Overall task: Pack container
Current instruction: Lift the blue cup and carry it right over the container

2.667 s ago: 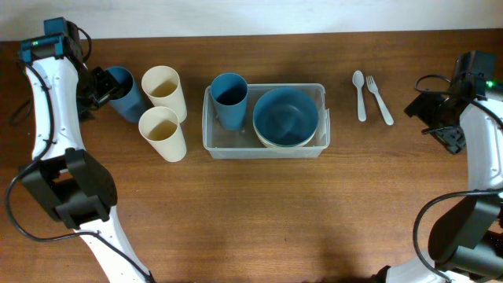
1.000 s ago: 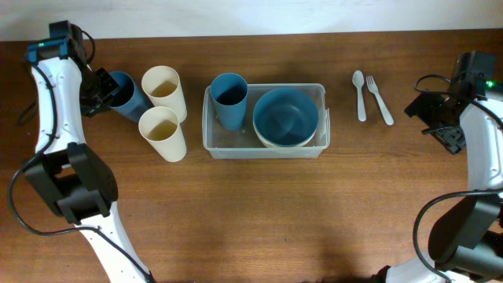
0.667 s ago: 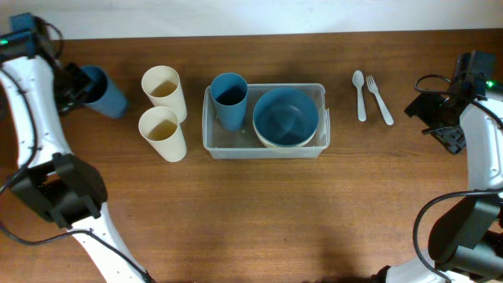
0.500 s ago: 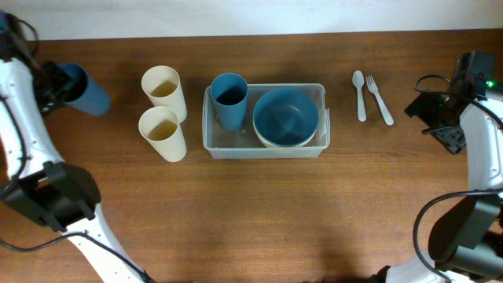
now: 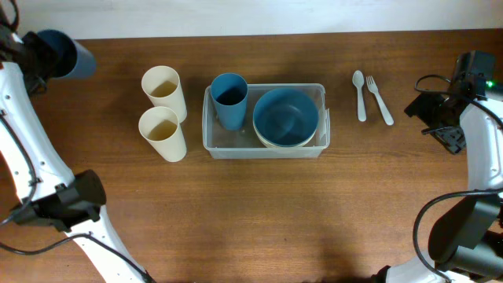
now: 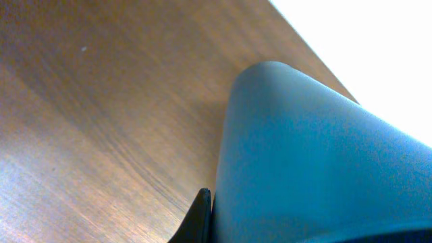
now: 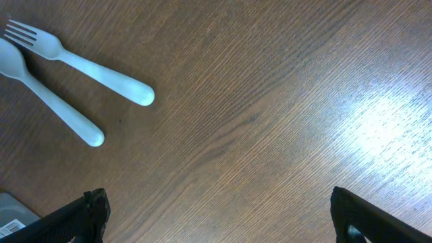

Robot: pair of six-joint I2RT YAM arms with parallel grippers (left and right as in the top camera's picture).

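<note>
Container [image 5: 266,151] held a blue cup [image 5: 229,98] and stacked bowls [image 5: 285,116]. Left gripper [image 5: 33,60] clamped a second blue cup [image 5: 64,53] at the far-left corner of the table [image 5: 251,220]; right gripper [image 7: 223,217] stood wide, empty.

You are looking at a robot lab station: a brown wooden desk [image 5: 251,212] against a white wall [image 5: 275,16], two white-and-black robot arms [image 5: 481,149] with loose black cables [image 5: 416,234] at its sides, and cream plastic cups [image 5: 163,88] and a clear rectangular plastic container [image 5: 266,153] set out neatly.

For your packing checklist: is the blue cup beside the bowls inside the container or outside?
Inside: the blue cup stands within the container walls, beside the bowls.
</note>
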